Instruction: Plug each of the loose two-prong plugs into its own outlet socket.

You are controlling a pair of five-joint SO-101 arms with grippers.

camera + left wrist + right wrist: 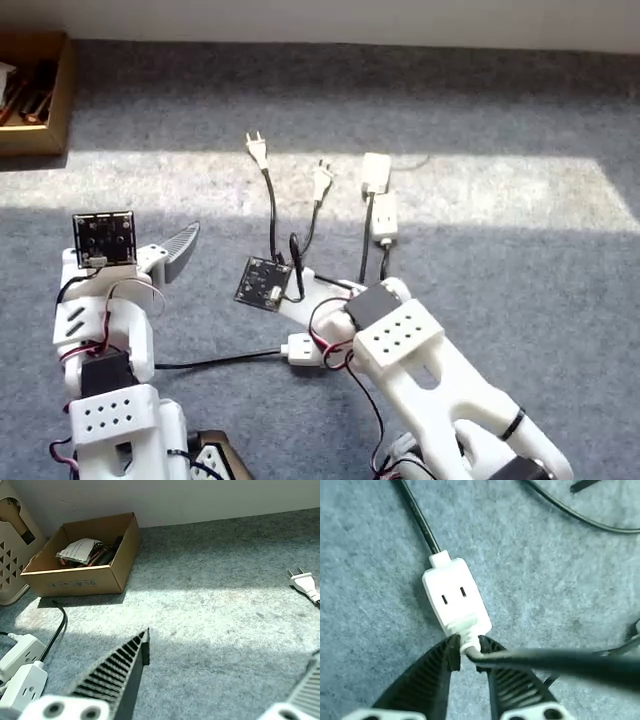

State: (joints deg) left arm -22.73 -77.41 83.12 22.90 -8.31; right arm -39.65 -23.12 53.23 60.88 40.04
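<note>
– Grey felt is covering the table in the high view. What is lying on it?
– The first plug and the second plug are lying loose, well ahead of the arms, with their black cords trailing back toward the right arm. A white outlet socket is sitting just beside that arm's wrist. The left gripper is hanging off to the side.
– And what is the left wrist view showing?
– Its jaws are standing wide apart and gripping nothing. What is probably the first plug is lying well apart from them.
– And the right wrist view?
– The right gripper is nearly closed, pinching a white stub at the socket's end. A black cord is running off it. The two slots on the socket's face are looking empty.
– So which step is going on?
– I am judging it as seating or steadying at the socket, and I cannot tell which. Both loose plugs are waiting. The next move is calling for the right gripper to open and let go of the white stub.
</note>
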